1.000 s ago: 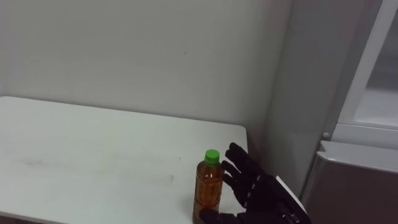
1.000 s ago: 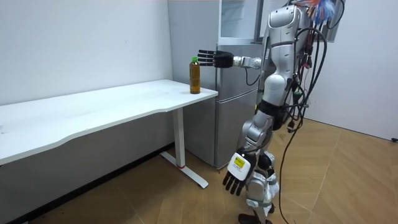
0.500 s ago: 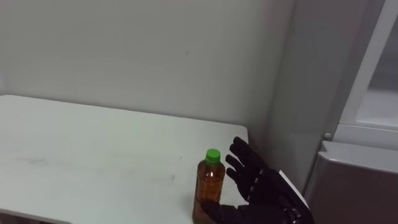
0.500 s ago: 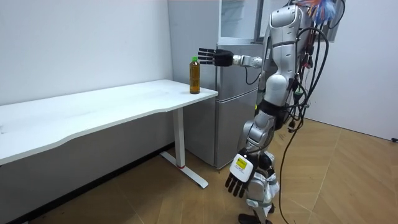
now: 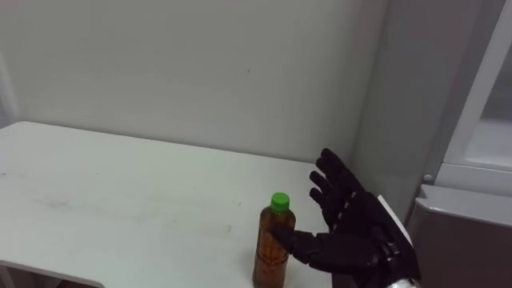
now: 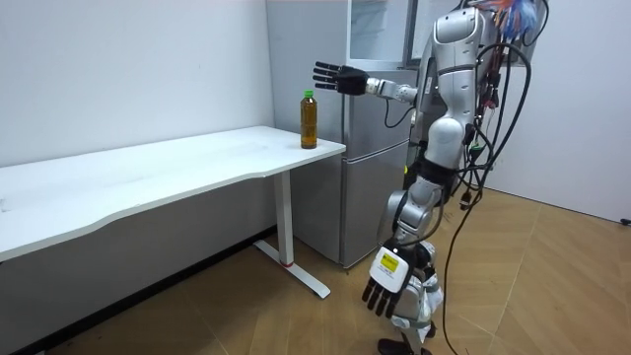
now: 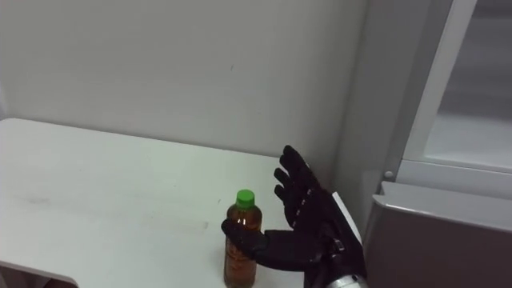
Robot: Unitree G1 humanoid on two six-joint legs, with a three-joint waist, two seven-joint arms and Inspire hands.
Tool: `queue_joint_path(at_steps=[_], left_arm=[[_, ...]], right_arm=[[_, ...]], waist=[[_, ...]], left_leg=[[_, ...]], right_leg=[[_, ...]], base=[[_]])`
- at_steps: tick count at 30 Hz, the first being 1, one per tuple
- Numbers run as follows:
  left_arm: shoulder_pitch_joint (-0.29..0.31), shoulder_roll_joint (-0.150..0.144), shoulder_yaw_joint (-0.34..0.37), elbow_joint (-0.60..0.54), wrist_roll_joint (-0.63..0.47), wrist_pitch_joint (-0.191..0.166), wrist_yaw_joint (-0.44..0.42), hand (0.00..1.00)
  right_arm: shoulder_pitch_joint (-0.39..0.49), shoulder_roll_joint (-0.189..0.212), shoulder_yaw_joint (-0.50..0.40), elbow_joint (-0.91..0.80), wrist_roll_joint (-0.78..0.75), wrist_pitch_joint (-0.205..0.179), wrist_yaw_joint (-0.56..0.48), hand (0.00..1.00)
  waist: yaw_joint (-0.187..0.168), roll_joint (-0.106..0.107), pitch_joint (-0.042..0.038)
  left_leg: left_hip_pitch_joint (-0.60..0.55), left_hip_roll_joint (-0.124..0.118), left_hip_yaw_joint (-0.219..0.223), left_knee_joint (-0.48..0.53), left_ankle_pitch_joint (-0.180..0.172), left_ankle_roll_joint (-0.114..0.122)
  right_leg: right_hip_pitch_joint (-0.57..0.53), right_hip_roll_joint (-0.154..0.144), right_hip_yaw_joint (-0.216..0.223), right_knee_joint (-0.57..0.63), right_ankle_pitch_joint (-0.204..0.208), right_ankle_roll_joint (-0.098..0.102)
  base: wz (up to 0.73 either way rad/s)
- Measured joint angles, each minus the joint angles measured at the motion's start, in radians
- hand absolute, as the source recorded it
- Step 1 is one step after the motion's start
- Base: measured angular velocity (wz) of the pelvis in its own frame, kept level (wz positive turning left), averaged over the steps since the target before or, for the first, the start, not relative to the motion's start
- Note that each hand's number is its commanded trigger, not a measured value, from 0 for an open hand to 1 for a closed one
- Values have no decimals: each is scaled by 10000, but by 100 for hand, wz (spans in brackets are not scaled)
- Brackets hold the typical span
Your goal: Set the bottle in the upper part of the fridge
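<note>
1. Right hand (image 5: 356,224) is wide open, fingers spread, holding nothing. The palm faces the bottle, so I can close on it from the side.
2. Bottle (image 5: 272,244) stands upright on the table (image 5: 120,208) at the end nearest the fridge, green cap on. Not picked up yet.
3. My thumb crosses in front of the bottle in the eye views. The room view puts the hand about cap height and just beside it, so I judge there's no contact.
4. Left hand (image 6: 386,291) hangs low by my legs, fingers relaxed, idle.
5. Fridge (image 6: 365,168) sits just beside the table. Its upper compartment looks open, so the route is up and to my right.
6. Wall (image 5: 200,72) is close behind, and the fridge's side panel stands between bottle and opening. A tall, narrow bottle probably tips if nudged before I have a grip.
</note>
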Motion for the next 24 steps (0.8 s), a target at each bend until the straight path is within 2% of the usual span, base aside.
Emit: queue_joint_path(at_steps=[8, 14, 21, 24], left_arm=[[-190, 3, 129, -7, 176, 8, -76, 0], [-291, 3, 203, -7, 196, 11, -124, 0], [-282, 4, 223, -4, 201, 14, -144, 0], [-225, 3, 236, -4, 209, 45, -115, 0]], right_arm=[[-519, 2, -313, -16, -71, -45, -368, 0], [-549, 3, -309, -13, -76, -57, -657, 0], [-761, -45, -308, 232, -255, -60, -1316, 0], [-773, -62, -291, 248, -302, -60, -1576, 0]], waist=[[34, -31, 16], [42, -86, 59], [262, -97, 80], [337, -96, 81]], left_leg=[[-2, -1, -54, 7, 0, 2], [-3, -3, -61, 8, -1, 2], [-41, -25, -128, 9, -3, 6], [-102, -39, -259, 24, 9, 22]], right_leg=[[27, -4, -32, 1, -1, 2], [28, -7, -43, 6, -3, 6], [21, -21, -104, 1, -4, 8], [26, -45, -288, -1, -4, 8]], base=[[2], [0], [2], [16]])
